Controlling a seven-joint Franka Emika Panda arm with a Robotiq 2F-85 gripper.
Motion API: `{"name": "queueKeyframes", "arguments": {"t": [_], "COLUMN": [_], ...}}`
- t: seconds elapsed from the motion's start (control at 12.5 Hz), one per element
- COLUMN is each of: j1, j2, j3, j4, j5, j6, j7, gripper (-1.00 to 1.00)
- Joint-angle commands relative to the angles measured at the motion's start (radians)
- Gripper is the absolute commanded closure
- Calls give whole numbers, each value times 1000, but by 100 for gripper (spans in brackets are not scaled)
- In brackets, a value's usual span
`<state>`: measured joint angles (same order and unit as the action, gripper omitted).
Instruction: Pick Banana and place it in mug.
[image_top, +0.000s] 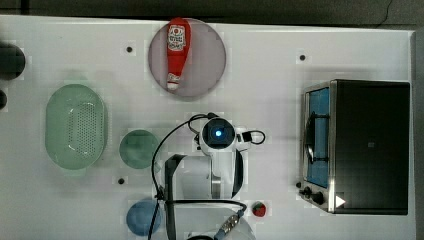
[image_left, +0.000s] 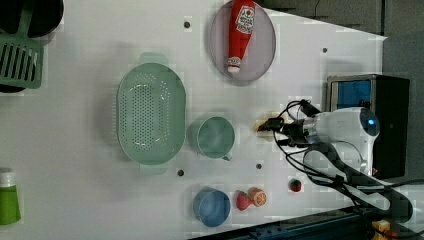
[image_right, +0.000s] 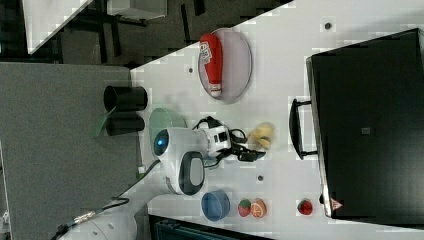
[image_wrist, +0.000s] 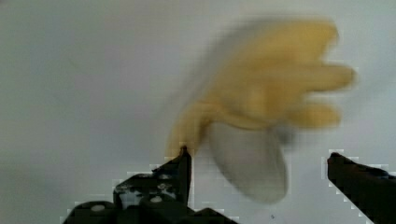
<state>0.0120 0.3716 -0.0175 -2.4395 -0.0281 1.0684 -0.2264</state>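
- Gripper (image_wrist: 259, 161) jaws stand spread wide with nothing between them; in the wrist view one dark fingertip (image_wrist: 180, 163) sits right at the stem end of the banana (image_wrist: 266, 93), the other well out to the far side.
- Banana lies on the white table (image_left: 75, 165), in the left view just to the left of the gripper (image_left: 272, 126) and to the right of the mug (image_left: 214, 137); in the right view its pale lobes (image_right: 262, 134) lie between the arm's hand and the handle of the black oven (image_right: 365, 120).
- Mug stands upright and apart from the banana, beside the green perforated basket (image_left: 150, 112); seen from above it is the round green circle (image_top: 138, 148) left of the arm.
- Risk, as I judge it: the jaws look offset toward the stem, so closing there could pinch only the thin end and let the bunch swing or slip out.
- A fingertip coming down on top of a lobe rather than beside it could shove the toy across the smooth table.
- The short curved lobes give uneven contact, so the bunch may twist in the grip and then catch on the mug's rim during placing.
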Motion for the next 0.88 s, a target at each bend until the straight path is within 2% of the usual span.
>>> {"name": "queueKeyframes", "arguments": {"t": [0.08,0.32,0.48,0.8,0.88], "j1": [-20,-19,-20,-22,-24], "j2": [-6,-1,-4,-110,-255], "j3": [-16,-14,-14,-18,-22], "j4": [15,6,4,-7,-9], "j5": [10,10,10,10,10], "j6": [81,106,109,85,-43], "j7": [-58,-58,-58,-58,-58], "gripper": [-70,4,43,43,43]}}
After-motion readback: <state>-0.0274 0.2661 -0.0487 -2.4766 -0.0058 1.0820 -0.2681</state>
